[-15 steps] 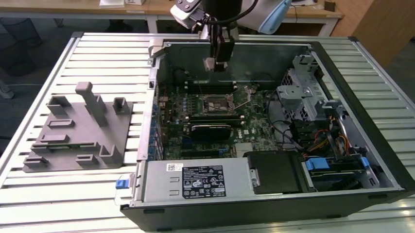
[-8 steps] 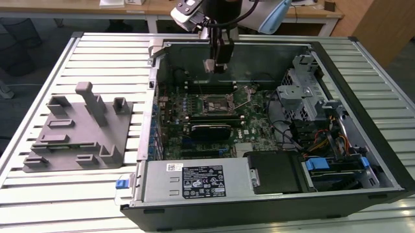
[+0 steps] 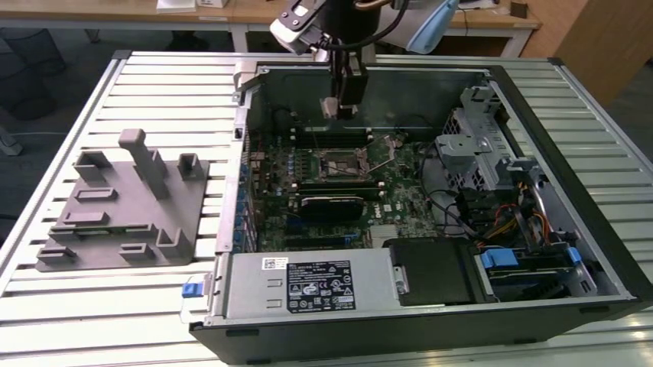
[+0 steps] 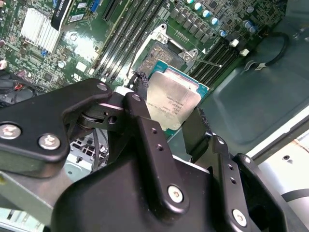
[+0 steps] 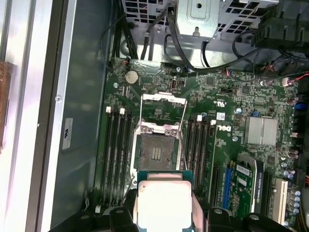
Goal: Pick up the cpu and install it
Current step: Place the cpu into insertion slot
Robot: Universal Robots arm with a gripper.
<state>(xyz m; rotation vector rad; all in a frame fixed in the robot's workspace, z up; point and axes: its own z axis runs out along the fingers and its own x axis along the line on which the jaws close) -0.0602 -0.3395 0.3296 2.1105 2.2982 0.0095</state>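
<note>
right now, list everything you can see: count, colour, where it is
table: 1, pale slatted metal, under everything
computer case: 1, black, lying open on the table
motherboard: 1, green, inside the computer case
socket: 1, black with metal frame, open and empty, mid-board
heatsink: 1, silver, on the motherboard
tray with upright blocks: 1, grey, on the table, at the exterior view's left of the case
cpu: 1, silvery top, between the gripper's fingers, close to the socket
gripper: 1, black, inside the case, shut on the cpu
</note>
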